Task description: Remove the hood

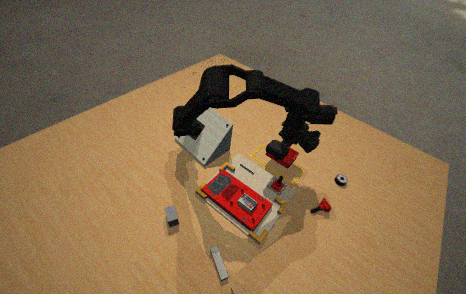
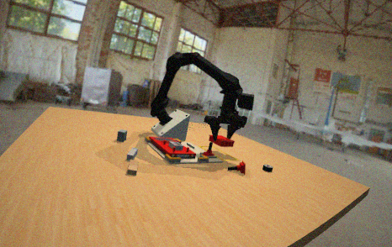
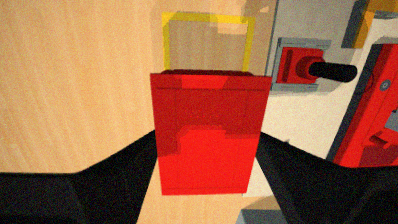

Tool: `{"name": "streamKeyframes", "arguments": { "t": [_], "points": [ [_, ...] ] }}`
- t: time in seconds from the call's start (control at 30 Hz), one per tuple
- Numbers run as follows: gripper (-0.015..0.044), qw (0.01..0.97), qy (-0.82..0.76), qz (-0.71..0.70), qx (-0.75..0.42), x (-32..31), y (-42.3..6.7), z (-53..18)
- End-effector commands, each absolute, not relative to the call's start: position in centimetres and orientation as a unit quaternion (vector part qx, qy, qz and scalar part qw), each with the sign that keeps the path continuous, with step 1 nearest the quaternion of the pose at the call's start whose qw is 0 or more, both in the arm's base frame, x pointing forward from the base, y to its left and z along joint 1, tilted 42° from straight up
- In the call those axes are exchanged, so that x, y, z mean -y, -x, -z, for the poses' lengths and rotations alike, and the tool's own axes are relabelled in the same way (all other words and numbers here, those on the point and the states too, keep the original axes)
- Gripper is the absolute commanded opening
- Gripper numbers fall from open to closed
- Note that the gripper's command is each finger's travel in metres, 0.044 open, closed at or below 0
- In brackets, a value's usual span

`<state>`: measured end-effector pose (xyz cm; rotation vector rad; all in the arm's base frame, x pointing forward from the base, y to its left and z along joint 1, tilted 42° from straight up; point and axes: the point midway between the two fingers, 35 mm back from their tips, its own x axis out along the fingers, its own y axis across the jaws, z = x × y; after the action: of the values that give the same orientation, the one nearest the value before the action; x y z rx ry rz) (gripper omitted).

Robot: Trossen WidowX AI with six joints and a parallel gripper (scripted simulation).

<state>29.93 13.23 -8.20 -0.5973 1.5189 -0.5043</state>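
My gripper (image 1: pixel 283 151) (image 2: pixel 221 139) (image 3: pixel 206 134) is shut on the red hood (image 1: pixel 286 156) (image 2: pixel 222 141) (image 3: pixel 209 135). It holds the hood a little above the table, over the yellow-outlined marked area (image 1: pixel 258 150) (image 3: pixel 166 42). In the wrist view the hood covers the near part of the yellow outline. The toy car (image 1: pixel 237 195) (image 2: pixel 173 147) (image 3: pixel 372 125), a red body with grey parts, lies on its light base plate (image 1: pixel 252 172) just beside the marked area.
A grey wedge block (image 1: pixel 208 136) (image 2: pixel 174 123) holds the arm's base. A red part with a black peg (image 1: pixel 278 184) (image 3: pixel 305 67) stands on the plate. Loose on the table are a red-black piece (image 1: pixel 323 206) (image 2: pixel 239 167), a dark wheel (image 1: pixel 341 179) (image 2: pixel 267 168) and grey blocks (image 1: pixel 172 215) (image 1: pixel 219 263).
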Motion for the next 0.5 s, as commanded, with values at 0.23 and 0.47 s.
{"name": "streamKeyframes", "arguments": {
  "t": [0.23, 0.47],
  "points": [
    [0.0000, 0.655, 0.269, 0.222, -0.670, -12.61, -29.78, 8.71],
    [0.0000, 0.655, 0.270, 0.222, -0.670, -12.34, -29.75, 8.99]
  ]
}}
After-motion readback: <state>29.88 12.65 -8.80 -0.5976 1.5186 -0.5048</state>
